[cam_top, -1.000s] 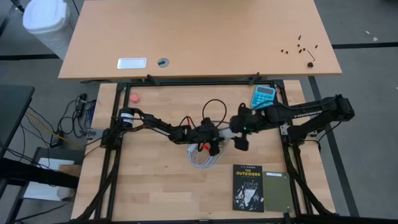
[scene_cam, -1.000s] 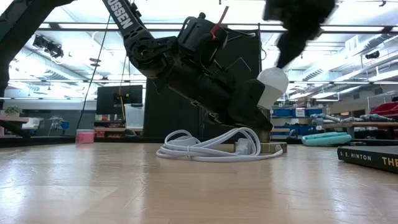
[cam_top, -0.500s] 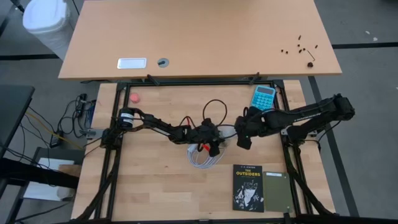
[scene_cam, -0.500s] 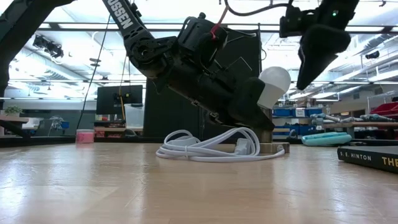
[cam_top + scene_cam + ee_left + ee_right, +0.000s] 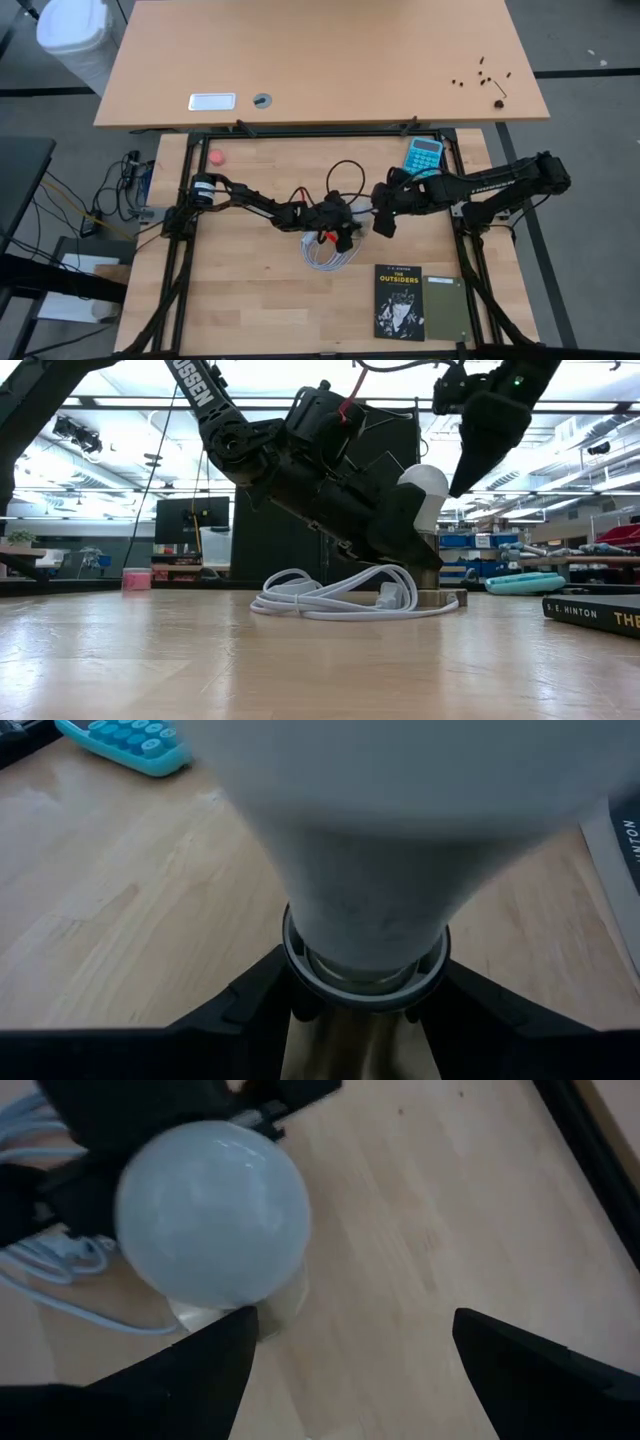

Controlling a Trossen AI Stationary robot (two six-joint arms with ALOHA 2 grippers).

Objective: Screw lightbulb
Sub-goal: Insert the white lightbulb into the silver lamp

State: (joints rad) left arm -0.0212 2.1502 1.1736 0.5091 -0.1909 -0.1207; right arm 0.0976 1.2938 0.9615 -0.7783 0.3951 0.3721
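The white lightbulb [image 5: 428,485] stands in the silvery socket [image 5: 445,598], whose base rests on the table next to the coiled white cable [image 5: 330,600]. My left gripper [image 5: 365,995] reaches in slanting down from the table's left and is shut on the socket just under the bulb [image 5: 400,820]. My right gripper [image 5: 462,478] hangs open above and to the right of the bulb without touching it. In the right wrist view the bulb [image 5: 210,1215] lies beyond one finger, outside the gap of that gripper [image 5: 355,1315]. My left gripper pinches the socket's collar [image 5: 365,970], right below the bulb's neck, between its two fingers [image 5: 250,1005]. The fingers come slanting down from the table's left, one on each side of the collar. The socket's base sits on the table and the bulb stands up out of it.
A blue calculator [image 5: 424,155] lies at the far right, with a black book [image 5: 400,300] and a green notebook [image 5: 447,307] near the front right. A small pink thing [image 5: 215,157] sits far left. The cable's coil [image 5: 330,252] lies by the left gripper [image 5: 350,228].
My right gripper has drawn away from the bulb's top toward the table's right, then come partway back while turning its wrist. It has stayed open. The left gripper has kept its hold.
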